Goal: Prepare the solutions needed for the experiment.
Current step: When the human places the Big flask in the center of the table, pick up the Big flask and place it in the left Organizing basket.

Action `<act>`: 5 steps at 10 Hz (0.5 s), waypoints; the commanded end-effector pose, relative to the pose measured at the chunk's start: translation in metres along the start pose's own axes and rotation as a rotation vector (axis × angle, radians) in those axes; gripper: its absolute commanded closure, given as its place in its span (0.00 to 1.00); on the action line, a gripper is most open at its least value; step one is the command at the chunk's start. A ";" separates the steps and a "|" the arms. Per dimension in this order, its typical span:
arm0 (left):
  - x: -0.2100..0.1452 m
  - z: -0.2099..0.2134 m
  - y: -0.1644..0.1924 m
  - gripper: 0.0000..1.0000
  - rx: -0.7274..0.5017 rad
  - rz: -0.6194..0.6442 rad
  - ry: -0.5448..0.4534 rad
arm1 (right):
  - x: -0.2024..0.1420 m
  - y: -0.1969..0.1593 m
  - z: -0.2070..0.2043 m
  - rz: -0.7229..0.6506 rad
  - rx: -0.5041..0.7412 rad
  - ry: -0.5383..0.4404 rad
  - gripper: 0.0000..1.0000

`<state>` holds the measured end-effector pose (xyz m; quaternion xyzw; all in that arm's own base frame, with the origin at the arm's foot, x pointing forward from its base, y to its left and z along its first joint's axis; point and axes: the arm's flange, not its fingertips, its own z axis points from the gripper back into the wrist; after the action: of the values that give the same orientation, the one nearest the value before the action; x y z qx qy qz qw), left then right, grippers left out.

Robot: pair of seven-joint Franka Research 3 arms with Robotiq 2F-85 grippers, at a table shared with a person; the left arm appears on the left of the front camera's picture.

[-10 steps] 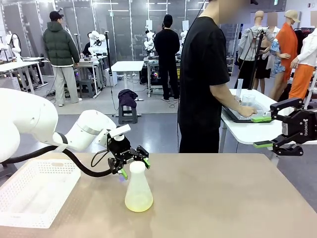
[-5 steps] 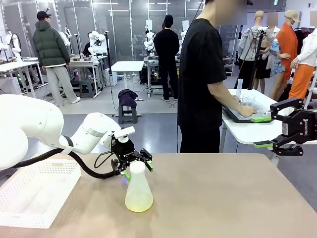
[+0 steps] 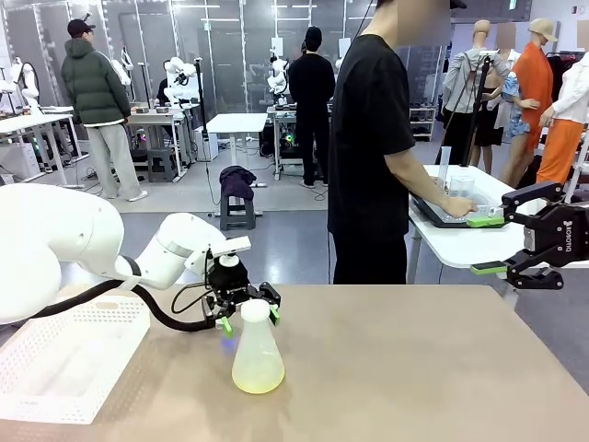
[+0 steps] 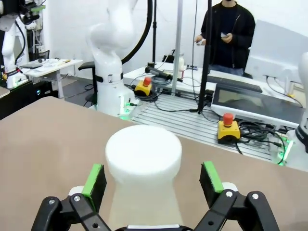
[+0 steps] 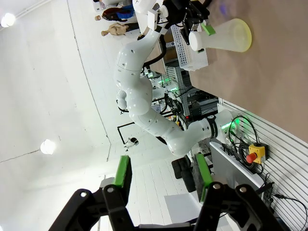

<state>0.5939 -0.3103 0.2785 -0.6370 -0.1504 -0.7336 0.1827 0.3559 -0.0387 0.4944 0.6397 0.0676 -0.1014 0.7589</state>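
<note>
Flask of whitish plastic stands upright on the tan table, and serves as the reference point for what follows. Solution, a shallow pale yellow-green layer, sits in the flask's wide base. A white cap closes the neck.

Left gripper is positioned at the flask's neck, just under the cap. In the left wrist view its green pads stand to either side of the neck with a clear gap on both sides; the fingers are spread and grip nothing. The white left arm reaches in from the flask's left.

Right gripper hangs well to the right of the flask, off the table's far right corner. Its fingers are parted and empty, as the right wrist view confirms.

A white perforated basket lies on the table to the left of the flask, well apart from it. A person in a black shirt stands beyond the flask, on the far side of the table, turned toward a side table with one hand on a tray there.

Assessment: the step in hand appears to be taking hold of the flask at the neck. The next move would call for closing the fingers squarely on the neck, below the cap. The pads need even contact on both sides; an off-centre squeeze could tip the light flask and slosh the solution.
</note>
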 end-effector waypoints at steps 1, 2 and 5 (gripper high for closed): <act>-0.001 0.006 0.014 0.00 -0.061 0.022 -0.013 | 0.000 0.002 0.002 -0.002 -0.005 0.005 0.34; -0.003 0.004 0.017 0.00 -0.069 0.025 -0.012 | 0.000 0.002 0.002 -0.002 -0.005 0.005 0.34; -0.006 0.000 0.022 0.00 -0.070 0.023 -0.004 | 0.000 0.002 0.002 -0.002 -0.005 0.005 0.34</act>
<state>0.5916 -0.3255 0.2697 -0.6435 -0.1316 -0.7343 0.1714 0.3559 -0.0386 0.4944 0.6397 0.0676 -0.1014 0.7589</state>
